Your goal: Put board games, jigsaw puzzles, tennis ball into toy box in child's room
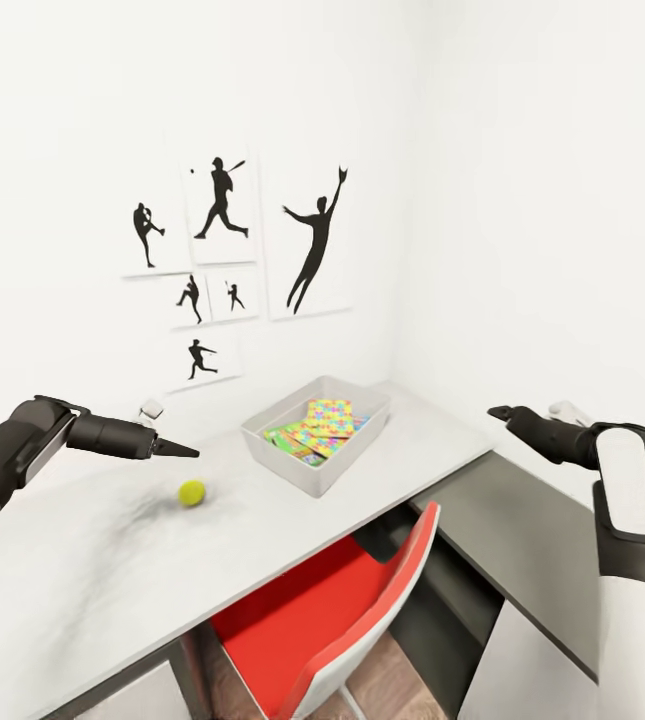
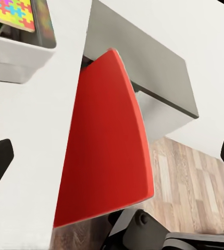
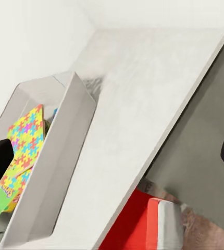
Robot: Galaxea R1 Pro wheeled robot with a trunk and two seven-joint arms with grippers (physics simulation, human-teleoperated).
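nearby, a red moulded chair (image 1: 342,610) sits under the white-topped table (image 1: 92,580). the small yellow-green tennis ball (image 1: 192,492) lies there, light and prone to rolling; pinch across its middle. left gripper (image 1: 177,449) spread above. beyond, the grey toy box (image 1: 287,455) holds multicoloured jigsaw puzzles (image 1: 327,425); right gripper (image 3: 112,156) spread.

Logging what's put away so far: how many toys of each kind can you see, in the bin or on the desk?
Jigsaw puzzles in the toy box: 2 visible
Board game beneath them: at least 1
Tennis ball on the table: 1
Total: at least 4
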